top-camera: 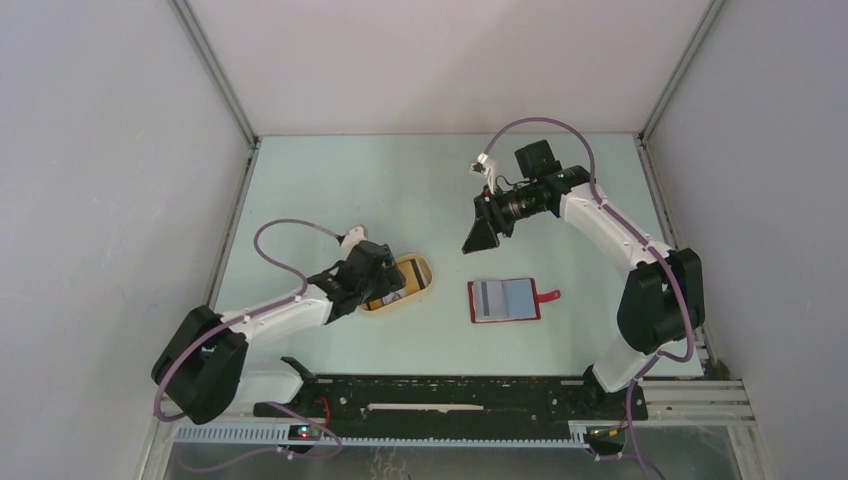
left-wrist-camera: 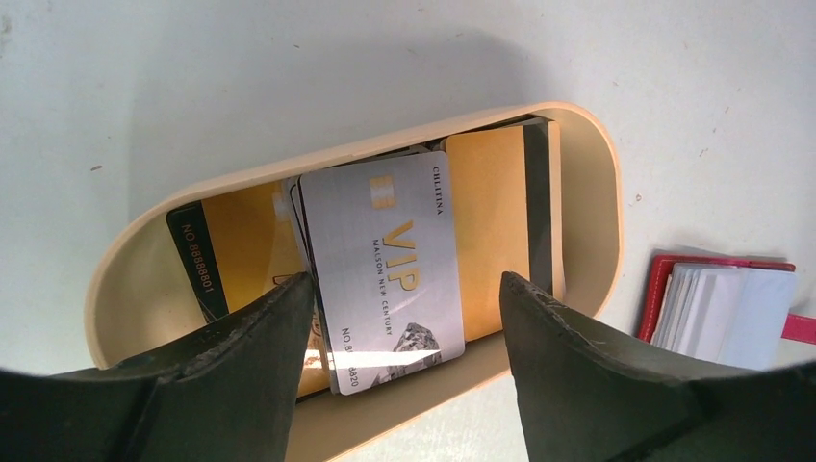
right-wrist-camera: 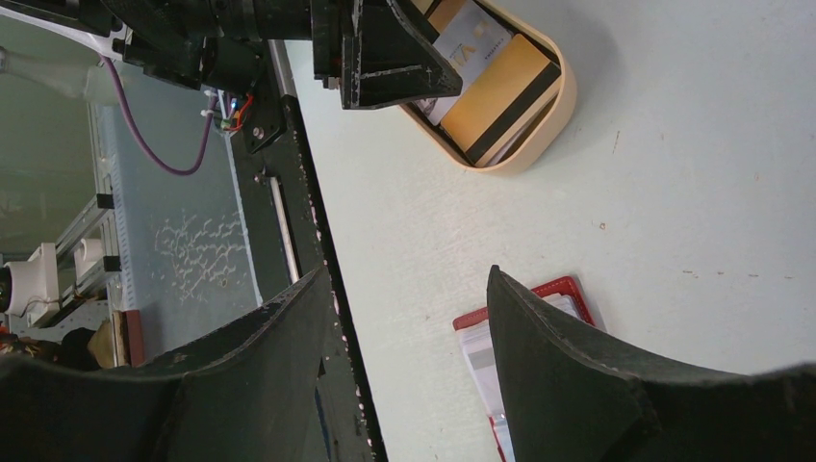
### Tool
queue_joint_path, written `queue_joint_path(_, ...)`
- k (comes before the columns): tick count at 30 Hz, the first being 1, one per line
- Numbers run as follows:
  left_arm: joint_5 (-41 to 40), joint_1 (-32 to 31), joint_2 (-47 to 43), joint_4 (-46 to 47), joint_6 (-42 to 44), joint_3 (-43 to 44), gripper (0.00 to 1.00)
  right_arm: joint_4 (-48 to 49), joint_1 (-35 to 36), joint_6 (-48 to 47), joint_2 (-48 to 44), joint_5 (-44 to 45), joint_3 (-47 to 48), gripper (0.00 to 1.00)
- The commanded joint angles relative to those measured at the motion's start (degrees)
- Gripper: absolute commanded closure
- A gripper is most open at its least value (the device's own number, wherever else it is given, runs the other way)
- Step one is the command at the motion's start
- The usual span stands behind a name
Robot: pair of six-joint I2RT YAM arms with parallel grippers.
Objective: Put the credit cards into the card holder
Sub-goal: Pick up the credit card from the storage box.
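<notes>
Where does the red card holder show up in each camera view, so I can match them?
Top external: the card holder lies open, right of centre.
Left wrist: at the right edge, partly cut off.
Right wrist: bottom centre, only one end showing.
Shared landmark: the beige tray, in all three views.

The silver card (left-wrist-camera: pixel 390 260) covers only part of the cards (left-wrist-camera: pixel 491 221) beneath it in the tray (left-wrist-camera: pixel 599 221), and the red card holder (left-wrist-camera: pixel 722 303) runs off the right edge.
</notes>
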Motion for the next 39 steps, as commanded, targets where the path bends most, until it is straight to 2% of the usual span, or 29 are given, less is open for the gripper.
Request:
queue_joint_path(1, 1.6, 0.5, -2.6, 3.3, 0.7, -1.6, 0.25, -0.3, -0.2, -1.1, 0.1, -1.2, 0.4, 0.3)
queue_joint_path(15, 3.9, 2.0, -10.3, 7.7, -1.2, -6.3, 0.37, -0.3, -0.1, -1.1, 0.2, -1.2, 0.3, 0.3)
queue_joint_path(21, 5.9, 2.6, -11.0, 12.2, -2.0, -8.2, 0.41, -0.3, -0.2, -1.2, 0.2, -1.0, 0.3, 0.3)
queue_joint_path(30, 9.8, 4.5, -10.4, 20.0, -3.5, -11.6, 0.55, -0.3, -0.2, -1.3, 0.3, -1.0, 0.3, 0.3)
queue_joint_path(39, 11.4, 4.9, -10.1, 25.6, -4.8, -13.7, 0.58, -0.3, -0.3, -1.3, 0.3, -1.0, 0.3, 0.3)
